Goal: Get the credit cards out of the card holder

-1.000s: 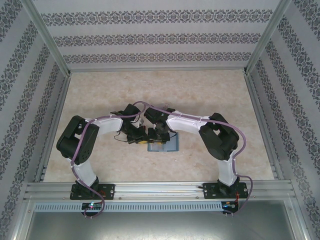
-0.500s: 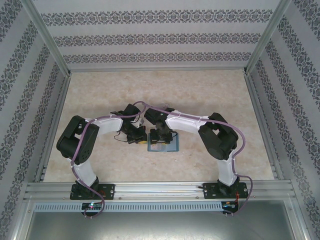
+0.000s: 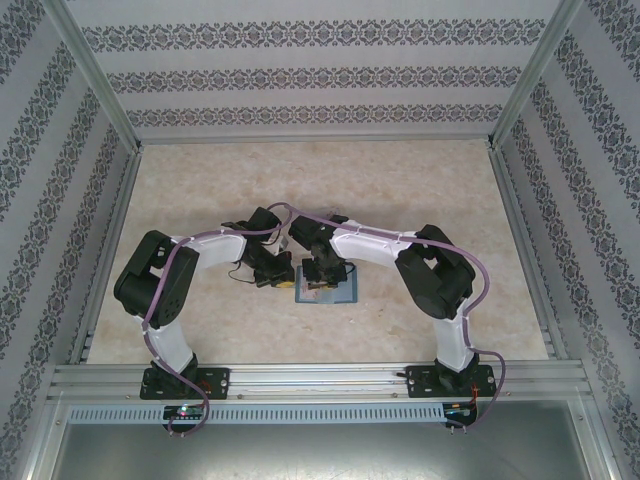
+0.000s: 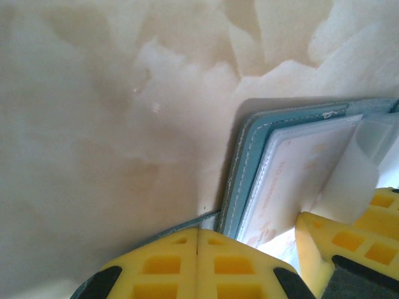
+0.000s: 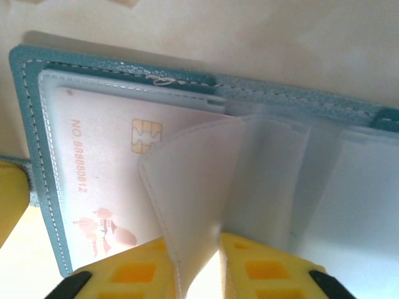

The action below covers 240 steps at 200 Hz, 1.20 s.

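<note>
Clear sleeve, not the credit card, is pinched by right gripper; a pull could drag the card holder; left gripper pressed together.

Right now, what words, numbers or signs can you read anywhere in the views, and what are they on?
"NO. 88888812": orange print on the credit card in the card holder, beside its gold chip; the last digits are uncertain.
Orange print on the same card in the left wrist view: too blurred to read.
Clear sleeve pinched in the right pincer: no text.
</note>
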Available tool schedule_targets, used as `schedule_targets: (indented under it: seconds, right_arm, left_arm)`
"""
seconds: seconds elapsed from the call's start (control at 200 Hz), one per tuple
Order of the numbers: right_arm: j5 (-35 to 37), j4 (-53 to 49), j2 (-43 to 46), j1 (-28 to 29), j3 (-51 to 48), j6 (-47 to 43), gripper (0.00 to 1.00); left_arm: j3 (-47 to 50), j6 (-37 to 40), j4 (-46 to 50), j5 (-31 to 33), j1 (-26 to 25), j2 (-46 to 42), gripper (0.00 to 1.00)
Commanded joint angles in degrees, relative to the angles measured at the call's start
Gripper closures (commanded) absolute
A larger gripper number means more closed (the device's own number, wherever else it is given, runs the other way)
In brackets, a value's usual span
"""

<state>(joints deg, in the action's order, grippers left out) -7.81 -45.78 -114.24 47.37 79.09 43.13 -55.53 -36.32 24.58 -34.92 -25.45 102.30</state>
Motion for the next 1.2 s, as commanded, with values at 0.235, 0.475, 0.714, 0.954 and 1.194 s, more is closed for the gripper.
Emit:
schedule_targets:
  seconds: [0.235, 0.475, 0.714, 0.954, 1.194]
  right_arm:
    - [2.32, -3.76, 4.13, -0.27, 1.33, -1.61, 0.90]
    - [3.46, -6.93, 6.17, -1.29, 0.90, -2.68, 0.90]
    - [6.17, -10.76, 7.62, -2.36, 0.28, -4.48, 0.86]
    - [9.46, -12.08, 7.14, -3.48, -1.13, -5.73, 0.85]
    - [11.01, -11.47, 4.35, -4.12, -1.63, -6.75, 0.83]
  left_arm:
    - [-0.44, 1.33, 2.23, 2.11, -0.43, 1.57, 1.00]
    - [-0.42, 1.54, 2.49, 2.14, -0.41, 1.50, 1.00]
    - [-0.50, 1.59, 2.76, 2.40, -0.40, 1.48, 1.00]
    - [-0.48, 1.34, 2.93, 2.39, -0.42, 1.50, 1.00]
    - [-0.62, 1.70, 3.85, 2.49, -0.42, 1.40, 1.00]
